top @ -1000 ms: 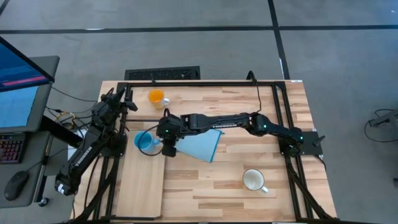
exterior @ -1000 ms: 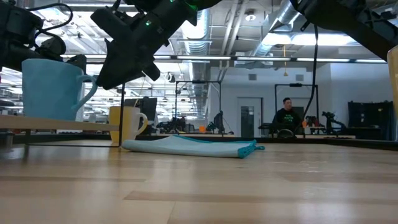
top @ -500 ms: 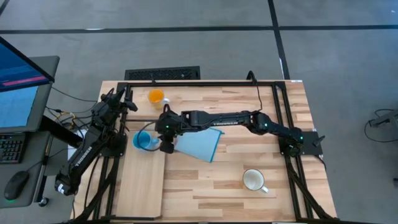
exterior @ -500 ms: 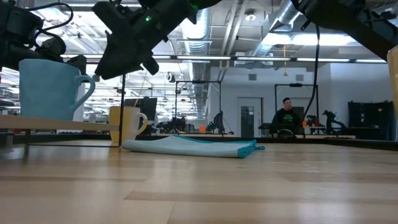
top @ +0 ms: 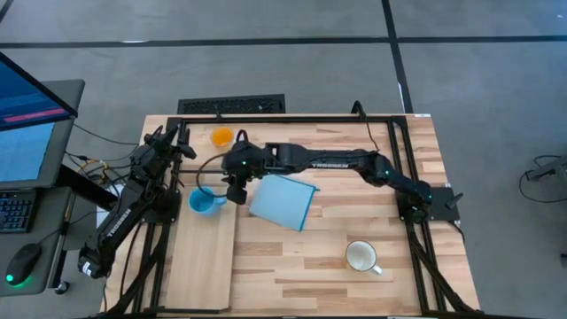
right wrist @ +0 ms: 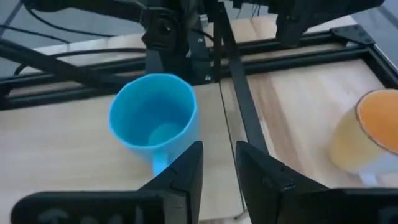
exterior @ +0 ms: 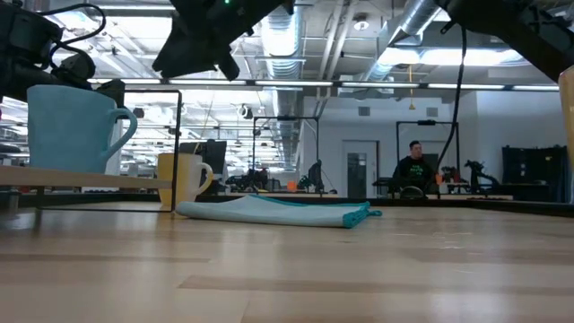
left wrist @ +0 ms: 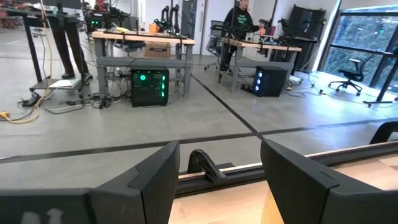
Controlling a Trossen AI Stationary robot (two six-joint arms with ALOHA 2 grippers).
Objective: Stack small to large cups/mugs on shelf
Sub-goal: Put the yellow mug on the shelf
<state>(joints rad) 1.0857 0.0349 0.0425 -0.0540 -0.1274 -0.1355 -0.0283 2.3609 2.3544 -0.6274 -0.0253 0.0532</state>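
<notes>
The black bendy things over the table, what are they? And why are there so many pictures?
They are two robot arms, each ending in a two-finger gripper. One camera looks down from above, one peeks across the tabletop, and one rides on each wrist. The right gripper reaches across and hangs just above the light blue mug, which sits on the pale shelf board. It holds nothing; its fingers are apart. The left gripper waits open at the table's edge. Also on the table are an orange mug, a white mug and a blue cloth.

Light blue mug (exterior: pixel 74 127) stands on the shelf (exterior: pixel 85 179), orange mug (exterior: pixel 182 178) beyond.
</notes>
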